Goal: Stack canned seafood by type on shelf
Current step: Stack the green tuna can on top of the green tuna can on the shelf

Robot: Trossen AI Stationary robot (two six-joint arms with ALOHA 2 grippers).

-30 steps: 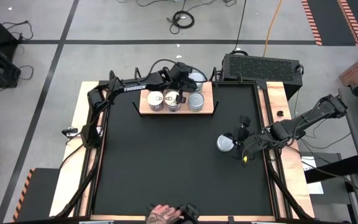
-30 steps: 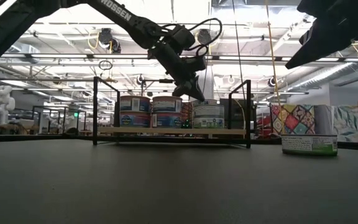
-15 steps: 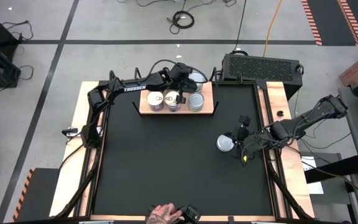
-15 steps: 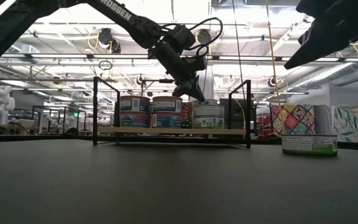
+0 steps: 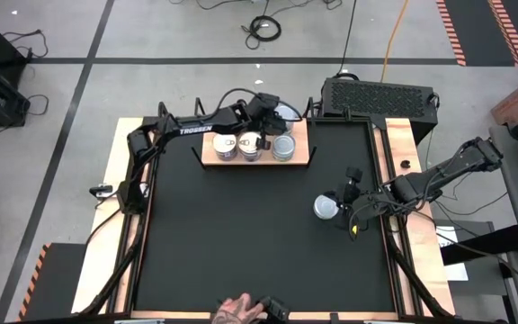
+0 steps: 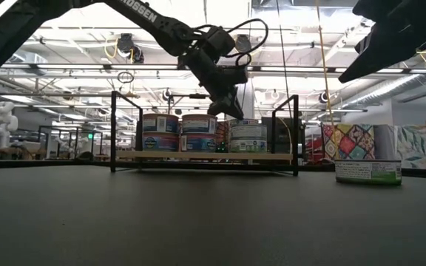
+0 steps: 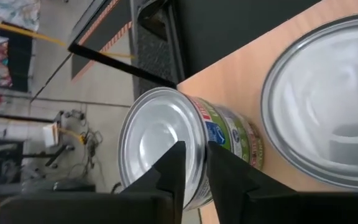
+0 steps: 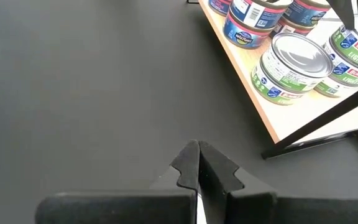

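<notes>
shelf (image 5: 302, 158): far edge of table, centre; tins grouped on it, white-top stacks toward the left arm's side, silvery-top ones toward the right.
left arm: reaches over the shelf's far side.
right arm: at table's right edge, just beside the loose tin.
loose tin (image 5: 326, 207): silvery top, upright on black tabletop, well apart from shelf, right-centre.
back tin (image 7: 166, 149): green label, silvery lid, on the shelf's rear corner.
left gripper (image 7: 191, 163): fingers slightly parted over back tin's rim; nothing visibly clamped.
right gripper (image 8: 197, 163): fingers pressed together, empty, pointing toward shelf.
key relation: loose tin lies right next to right gripper; my guess is the right arm takes it.
</notes>
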